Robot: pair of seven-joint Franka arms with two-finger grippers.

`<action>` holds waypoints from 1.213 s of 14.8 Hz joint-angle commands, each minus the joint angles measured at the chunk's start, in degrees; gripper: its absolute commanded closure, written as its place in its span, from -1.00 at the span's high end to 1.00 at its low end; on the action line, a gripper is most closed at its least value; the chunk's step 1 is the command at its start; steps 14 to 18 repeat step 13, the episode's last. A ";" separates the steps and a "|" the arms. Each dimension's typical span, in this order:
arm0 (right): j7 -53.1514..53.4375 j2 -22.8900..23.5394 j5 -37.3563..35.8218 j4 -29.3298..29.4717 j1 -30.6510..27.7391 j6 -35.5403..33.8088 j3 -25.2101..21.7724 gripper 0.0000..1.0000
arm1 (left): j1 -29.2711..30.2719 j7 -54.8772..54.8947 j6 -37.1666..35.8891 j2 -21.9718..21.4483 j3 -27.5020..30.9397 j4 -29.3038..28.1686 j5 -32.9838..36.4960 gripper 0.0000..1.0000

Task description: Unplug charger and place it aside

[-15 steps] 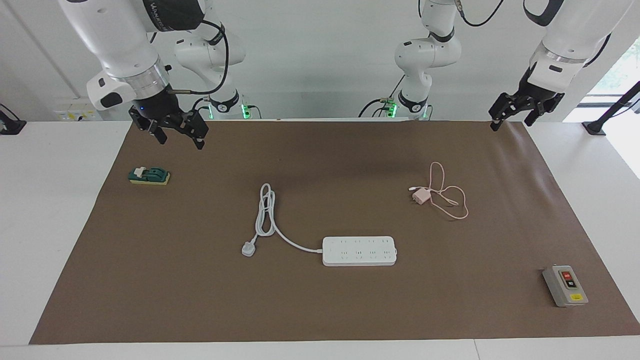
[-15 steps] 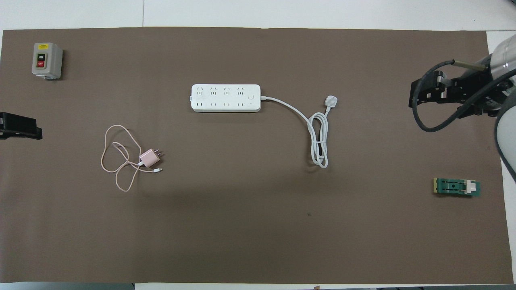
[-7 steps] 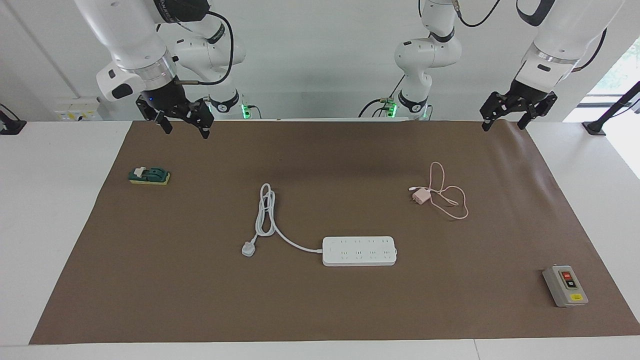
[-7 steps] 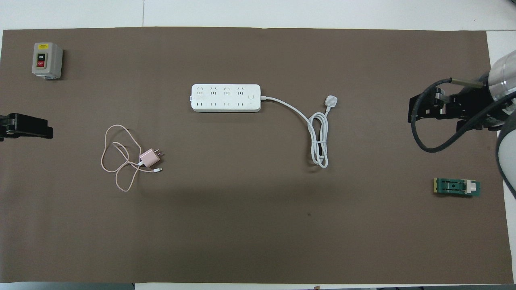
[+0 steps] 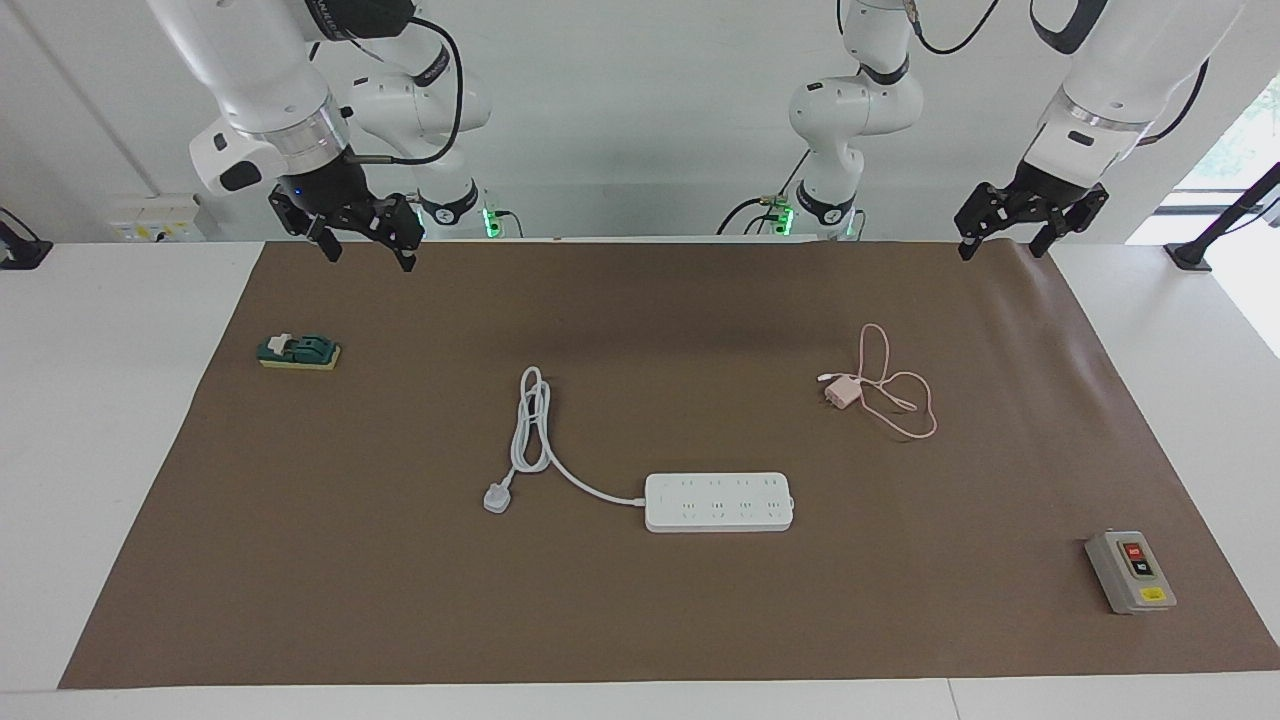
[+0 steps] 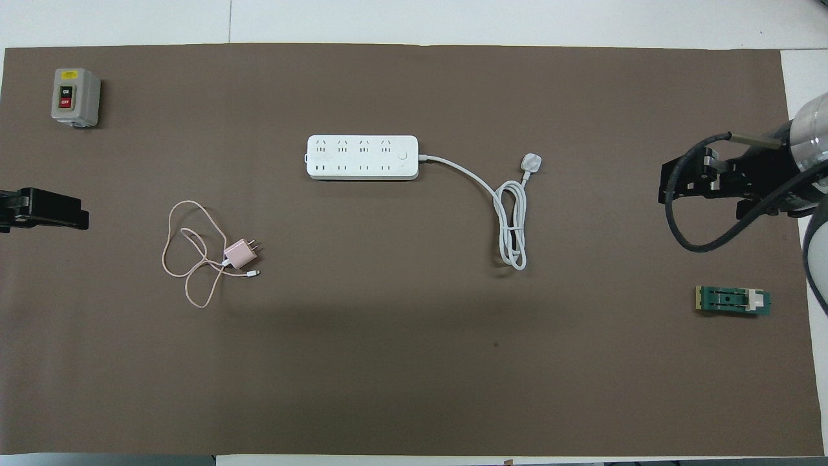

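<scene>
The pale pink charger (image 5: 841,392) lies loose on the brown mat with its thin pink cable (image 5: 905,410) looped beside it. It sits nearer to the robots than the white power strip (image 5: 718,501), toward the left arm's end, and is not plugged in. It also shows in the overhead view (image 6: 239,254), as does the strip (image 6: 362,157). My left gripper (image 5: 1000,248) hangs open and empty above the mat's edge at the left arm's end, well apart from the charger. My right gripper (image 5: 368,256) hangs open and empty above the mat's edge at the right arm's end.
The strip's thick white cord ends in a grey-white three-pin plug (image 5: 497,497) lying on the mat. A green switch block (image 5: 299,351) sits toward the right arm's end. A grey button box (image 5: 1130,571) stands at the corner farthest from the robots, at the left arm's end.
My right gripper has drawn back toward the robots' edge of the mat. My left gripper has shifted a little toward the table's middle. Nothing on the mat has moved.
</scene>
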 commanded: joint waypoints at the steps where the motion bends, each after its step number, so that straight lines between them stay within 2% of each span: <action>1: -0.86 -1.17 -1.09 -1.29 -1.51 -0.10 1.10 1.00 | -0.77 0.82 -1.11 -0.20 0.59 0.41 -0.33 1.00; 5: -1.38 -1.09 -1.00 -0.94 -1.51 1.04 1.63 1.00 | -0.77 0.90 -1.55 -0.20 0.68 0.50 -0.24 1.00; 6: -3.21 -1.09 -1.00 -1.02 -1.51 1.74 1.63 1.00 | -0.77 1.08 -1.64 -0.20 0.68 0.50 -0.33 1.00; 8: -13.29 -0.82 -1.35 -1.02 -1.77 2.01 1.11 1.00 | -0.77 1.17 -2.25 -0.20 0.68 0.67 -0.41 1.00; 10: -16.84 -0.82 -1.35 -0.93 -2.30 1.92 -0.73 1.00 | -0.77 1.43 -2.60 -0.03 0.68 1.28 -0.41 1.00; 18: -17.12 -0.73 -2.40 -0.93 -2.30 1.66 -2.15 1.00 | -0.77 1.87 -2.60 -0.12 0.68 1.29 -0.41 1.00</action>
